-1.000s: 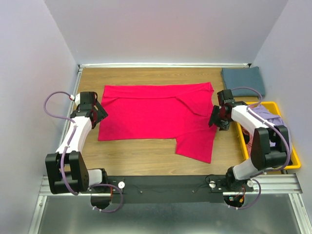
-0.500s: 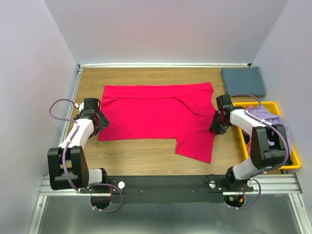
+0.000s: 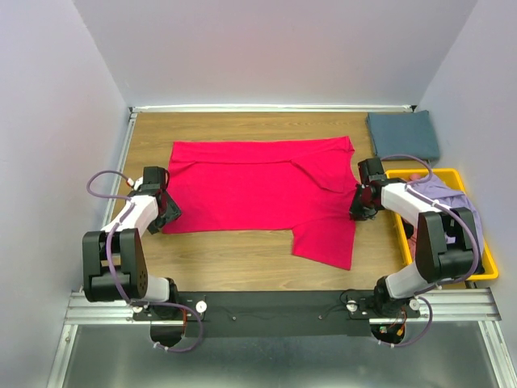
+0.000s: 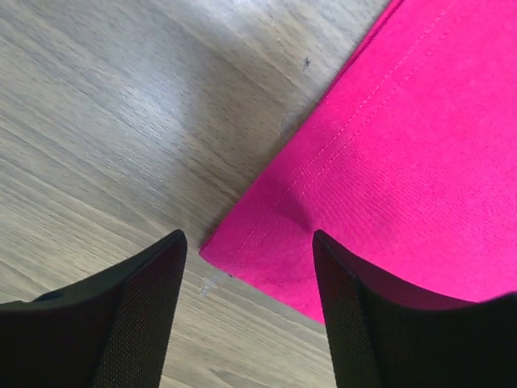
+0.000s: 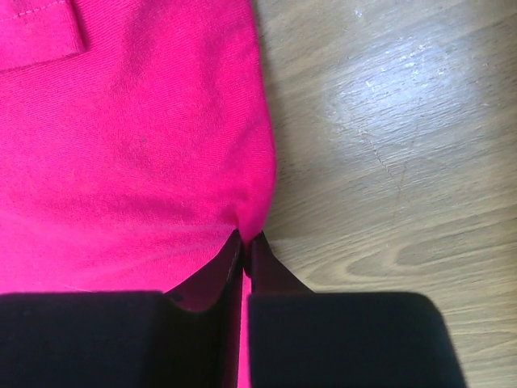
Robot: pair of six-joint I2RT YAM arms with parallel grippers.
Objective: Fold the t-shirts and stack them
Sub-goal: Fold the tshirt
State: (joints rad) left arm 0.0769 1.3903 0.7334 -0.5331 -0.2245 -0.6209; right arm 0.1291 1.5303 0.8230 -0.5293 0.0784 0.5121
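Cloth looked soft and limp, best held by corners; the crimson t-shirt lay spread on the table, left pincer wide over its hem corner, right pincer clamped on its edge.

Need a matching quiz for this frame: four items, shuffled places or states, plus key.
Column 1
1. left gripper
2. right gripper
3. grey shirt
4. yellow bin

Column 2
A. folded, in the far right corner
B. open, straddling a corner of the red shirt
C. holds lavender cloth
D. shut on the red shirt's edge

Pairs: 1-B, 2-D, 3-A, 4-C
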